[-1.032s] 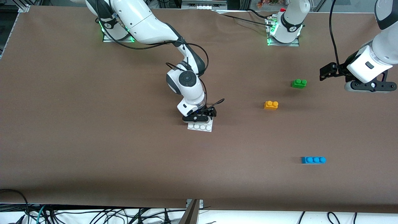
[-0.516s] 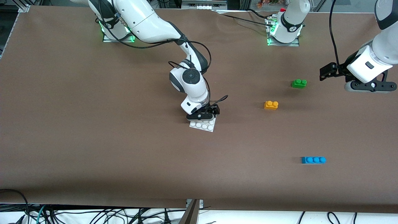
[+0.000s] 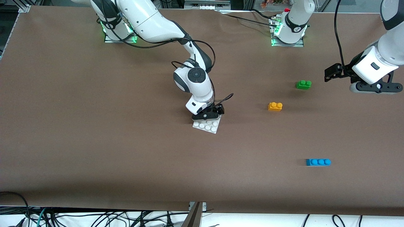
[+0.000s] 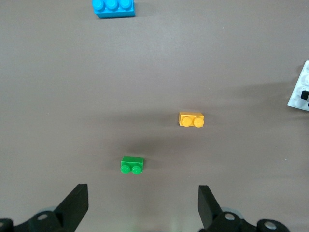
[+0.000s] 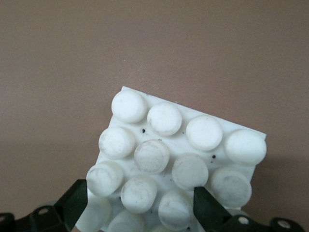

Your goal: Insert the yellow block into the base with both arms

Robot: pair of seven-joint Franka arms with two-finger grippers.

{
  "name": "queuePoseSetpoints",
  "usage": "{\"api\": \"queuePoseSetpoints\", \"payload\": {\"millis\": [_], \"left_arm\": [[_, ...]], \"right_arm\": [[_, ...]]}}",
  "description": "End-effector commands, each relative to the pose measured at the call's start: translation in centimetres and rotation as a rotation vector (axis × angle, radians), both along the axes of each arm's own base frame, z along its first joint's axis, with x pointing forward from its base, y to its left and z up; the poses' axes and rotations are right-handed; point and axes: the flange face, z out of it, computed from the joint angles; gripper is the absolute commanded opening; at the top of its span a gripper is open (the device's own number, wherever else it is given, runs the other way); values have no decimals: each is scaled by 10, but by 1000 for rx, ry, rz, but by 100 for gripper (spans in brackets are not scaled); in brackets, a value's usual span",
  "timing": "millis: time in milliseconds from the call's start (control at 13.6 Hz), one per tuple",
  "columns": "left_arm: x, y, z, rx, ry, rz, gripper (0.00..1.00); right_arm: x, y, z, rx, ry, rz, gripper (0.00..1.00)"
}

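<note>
The yellow block [image 3: 275,106] [image 4: 191,119] lies flat on the brown table, studs up, untouched. The white base [image 3: 206,126] [image 5: 169,145] lies mid-table, turned slightly askew. My right gripper [image 3: 206,117] [image 5: 140,193] is low over the base's edge farther from the front camera. Its fingers [image 5: 77,195] stand wide apart above the studs, and the plate reaches well past only the right-hand one in the right wrist view. My left gripper [image 3: 375,90] [image 4: 141,191] hangs open and empty in the air at the left arm's end of the table, beside the green brick. The base's corner [image 4: 300,89] shows at the edge of the left wrist view.
A green two-stud brick [image 3: 303,84] [image 4: 132,165] lies a little farther from the front camera than the yellow block. A blue three-stud brick [image 3: 318,162] [image 4: 113,7] lies nearer to that camera. Black cables trail from both arms.
The right gripper has shifted a little toward the left arm's end of the table. The base has turned slightly and more of its studs show. The left arm and the bricks have not moved.
</note>
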Motion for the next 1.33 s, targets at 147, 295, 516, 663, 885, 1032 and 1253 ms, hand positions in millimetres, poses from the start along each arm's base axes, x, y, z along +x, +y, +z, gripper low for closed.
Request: {"api": "queuePoseSetpoints", "payload": {"millis": [147,295,516,663,885,1032,1253], "left_arm": [[-1,0,7,-16,4,-12,100],[-1,0,7,-16,4,-12,100],[0,0,9,-16,-3,-11,100],[3,0,7,-17,0,-11,100],[3,-1,7,-17,1,-12,100],[3,-1,7,-17,1,-12,100],[3,-1,8,-17,-1,-11,100]], "right_arm": [[0,5,-4,-34,-16,48,100],[1,2,0,-71,16,43,100],[4,2,12,-79,8,70,100],[3,3,12,-91,1,125,100],[6,1,29,-111,15,124,100],[15,-3,65,-137,25,140,100],[41,-29,119,-165,-11,167,100]]}}
